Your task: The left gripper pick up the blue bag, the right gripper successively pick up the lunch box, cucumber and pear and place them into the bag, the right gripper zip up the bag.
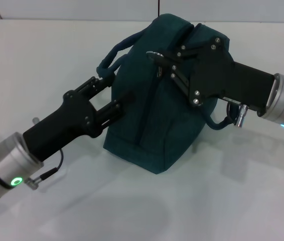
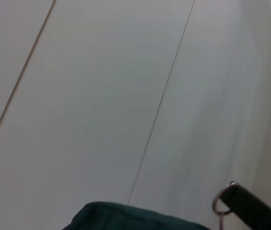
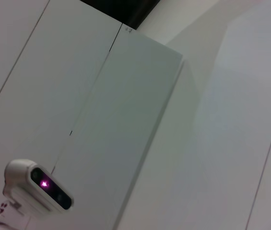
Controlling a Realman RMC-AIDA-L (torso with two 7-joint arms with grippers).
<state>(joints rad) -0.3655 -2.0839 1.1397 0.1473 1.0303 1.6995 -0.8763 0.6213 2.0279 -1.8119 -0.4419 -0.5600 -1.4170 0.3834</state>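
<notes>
Jaws: our right gripper (image 1: pixel 158 59) pinches the zip pull atop the blue bag (image 1: pixel 152 120), frame centre; left gripper (image 1: pixel 116 90) is open by its handle, zipper running toward the lower frame.

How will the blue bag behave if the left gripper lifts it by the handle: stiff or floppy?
The blue bag is probably soft: its fabric sides bulge and crease. It stands upright and looks filled, so it may sag little but feel heavy. Its handle curves loosely, so it might swing under the left gripper.

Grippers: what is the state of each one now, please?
Left gripper: open at the bag by its side handle.
Right gripper: at the bag's top by the zipper; shut.
</notes>
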